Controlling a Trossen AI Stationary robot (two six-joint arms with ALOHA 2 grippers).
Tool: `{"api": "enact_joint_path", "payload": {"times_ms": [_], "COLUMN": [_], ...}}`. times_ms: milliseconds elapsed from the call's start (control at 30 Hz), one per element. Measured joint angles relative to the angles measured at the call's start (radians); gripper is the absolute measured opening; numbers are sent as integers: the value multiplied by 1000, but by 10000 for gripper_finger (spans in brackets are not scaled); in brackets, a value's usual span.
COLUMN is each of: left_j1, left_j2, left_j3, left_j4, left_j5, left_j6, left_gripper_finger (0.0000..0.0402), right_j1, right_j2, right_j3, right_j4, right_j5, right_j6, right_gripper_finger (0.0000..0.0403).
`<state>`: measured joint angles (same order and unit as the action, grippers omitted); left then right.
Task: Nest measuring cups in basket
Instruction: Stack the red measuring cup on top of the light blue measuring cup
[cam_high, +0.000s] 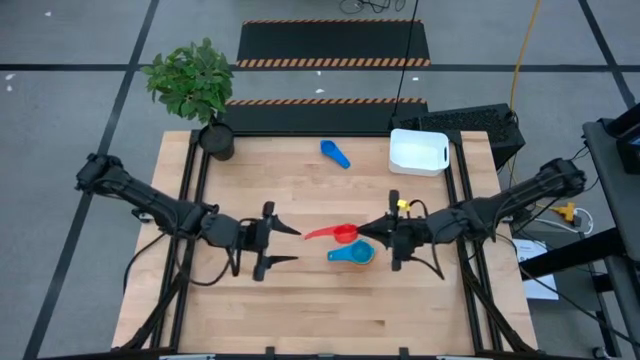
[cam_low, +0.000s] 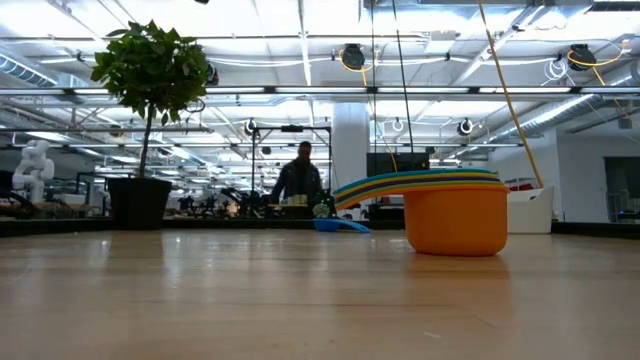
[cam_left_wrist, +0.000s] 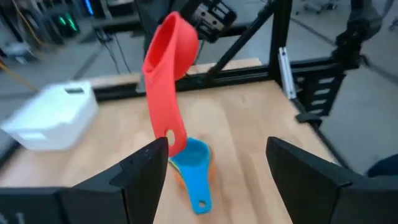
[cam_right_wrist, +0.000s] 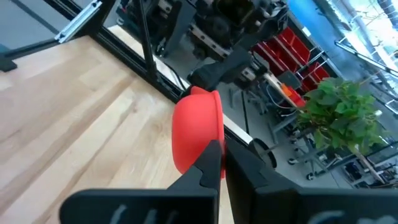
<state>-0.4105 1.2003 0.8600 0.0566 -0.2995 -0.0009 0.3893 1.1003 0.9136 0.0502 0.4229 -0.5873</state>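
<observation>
The red plastic measuring cup hangs at mid-frame in the high view, pinched at its bowl by the right hand, whose fingers are clamped on the rim. Its flat handle points toward the left hand, which stands wide, fingers apart and carrying nothing. Just below it sits the nested stack of cups, light blue on top, orange at the base. A lone mid blue cup lies upper centre; the white rectangular plastic basket waits upper right on the wooden bench. This looks like the stacking step: next, lower the red cup squarely into the stack and let go.
</observation>
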Motion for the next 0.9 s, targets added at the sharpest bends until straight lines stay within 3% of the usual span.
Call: {"api": "enact_joint_path", "payload": {"times_ms": [267, 633, 733, 900], "left_j1": [-90, -116, -117, -120], "left_j2": [3, 3, 5, 55], "left_j3": [0, 0, 0, 0], "left_j4": [77, 188, 221, 360], "left_j5": [-157, -436, -462, -472], "left_j6": [285, 314, 330, 409], "left_gripper_finger": [276, 276, 276, 269], "right_j1": [0, -1, -1, -10], "right_j2": [-86, -120, -107, -60], "right_j3": [-95, -212, -217, -217], "right_j4": [166, 485, 544, 640], "right_j5": [113, 99, 95, 2], "right_j6": [-24, -111, -110, -66], "right_gripper_finger": [0, 0, 0, 0]}}
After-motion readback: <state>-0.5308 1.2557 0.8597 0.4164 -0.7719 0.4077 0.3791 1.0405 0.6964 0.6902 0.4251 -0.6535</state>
